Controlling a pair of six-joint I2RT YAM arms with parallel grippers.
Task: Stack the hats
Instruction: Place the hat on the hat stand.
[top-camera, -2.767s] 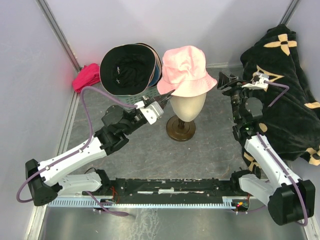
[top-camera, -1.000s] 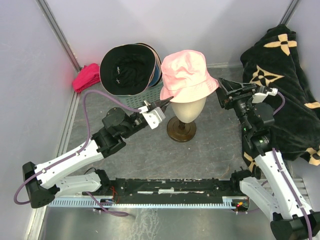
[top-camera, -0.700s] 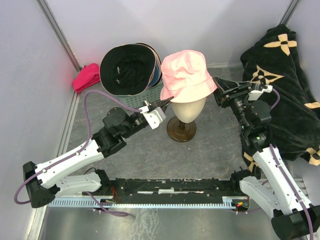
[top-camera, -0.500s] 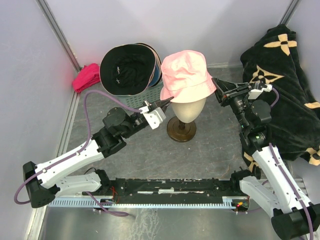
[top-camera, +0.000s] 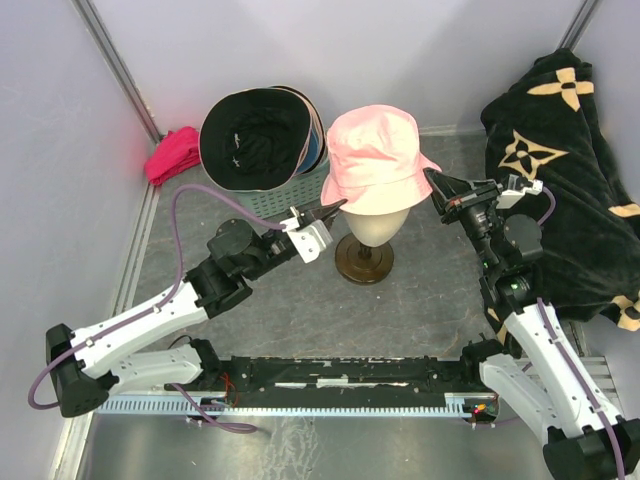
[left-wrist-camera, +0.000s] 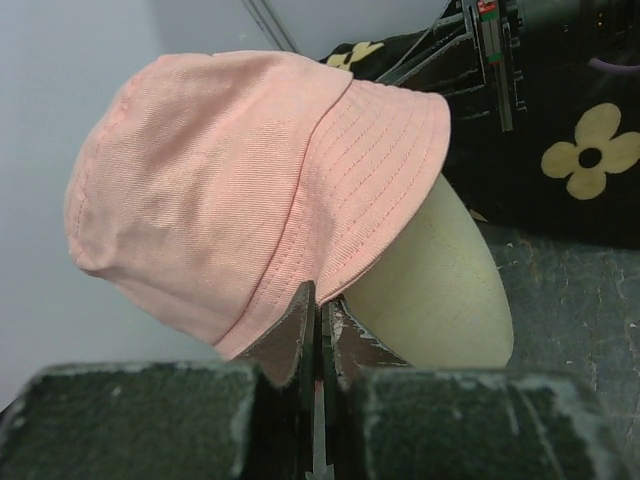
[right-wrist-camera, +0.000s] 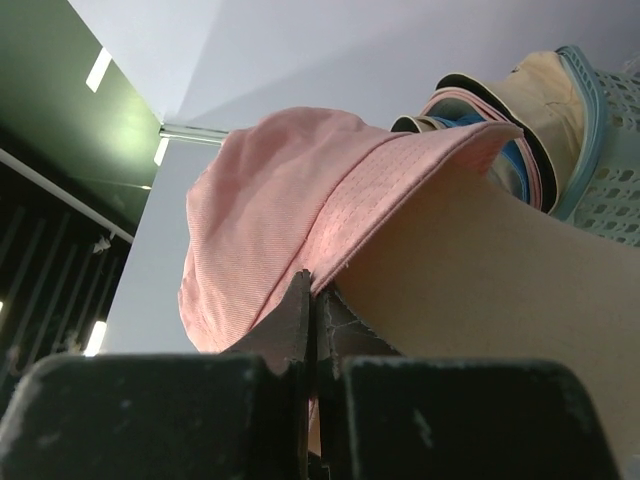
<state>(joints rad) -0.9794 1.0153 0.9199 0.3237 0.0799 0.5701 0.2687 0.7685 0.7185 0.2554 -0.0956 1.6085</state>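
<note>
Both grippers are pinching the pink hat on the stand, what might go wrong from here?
1. The left gripper and right gripper pinch only the brim edge of the pink hat, so fabric may slip out.
2. The hat covers the mannequin head; an uneven lift might tip its stand.

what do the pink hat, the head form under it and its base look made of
pink hat: looks like woven cotton twill, matte; a fine diagonal weave and rows of stitching on the brim show.
head form: cream, smooth, matte; could be foam or plastic, unclear.
base: dark brown, slightly glossy, round; probably turned wood.
</note>
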